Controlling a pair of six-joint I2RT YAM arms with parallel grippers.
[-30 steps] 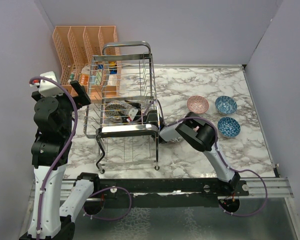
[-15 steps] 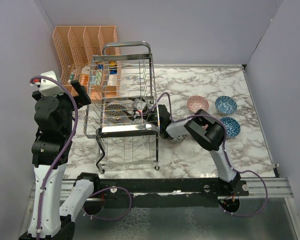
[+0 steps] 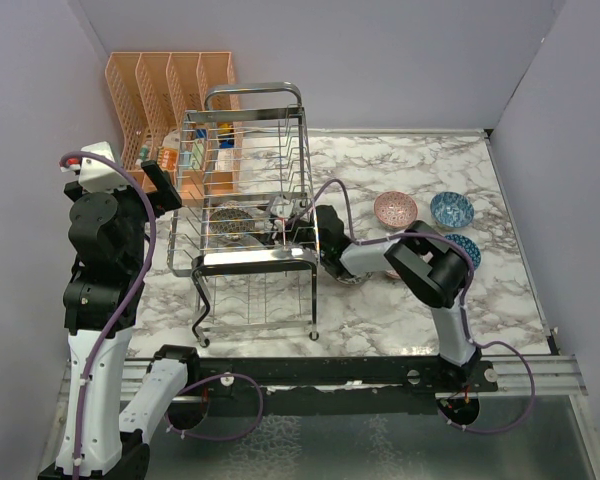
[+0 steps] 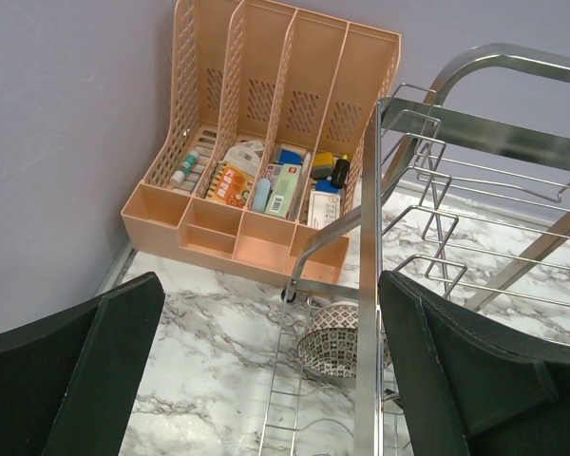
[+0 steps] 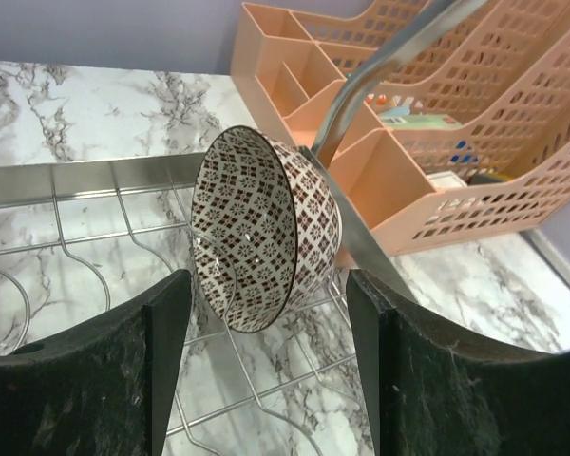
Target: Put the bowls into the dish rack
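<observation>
As the right hand (image 5: 266, 285) is backing out of the large chrome wire dish rack (image 3: 255, 260), its fingers are spread with nothing between them. The black-and-white patterned ceramic bowl (image 5: 264, 228) is standing on edge in the rack wires, so that bowl is loaded. The left hand (image 4: 269, 285) is hanging released beside the rack. The pink-red bowl (image 3: 395, 208) and the nearer blue bowl (image 3: 451, 209) are waiting on the marble tabletop (image 3: 380, 165).

The white, grey-veined marble worktop (image 3: 380, 315) carried a chrome wire dish rack (image 3: 255, 258) at its left, an orange slotted plastic organizer (image 3: 165, 85) just behind. Rightward sat a pink-red ceramic bowl (image 3: 395, 208), a blue patterned bowl (image 3: 451, 210) near it, and a second blue bowl (image 3: 469, 245), partly hidden.
</observation>
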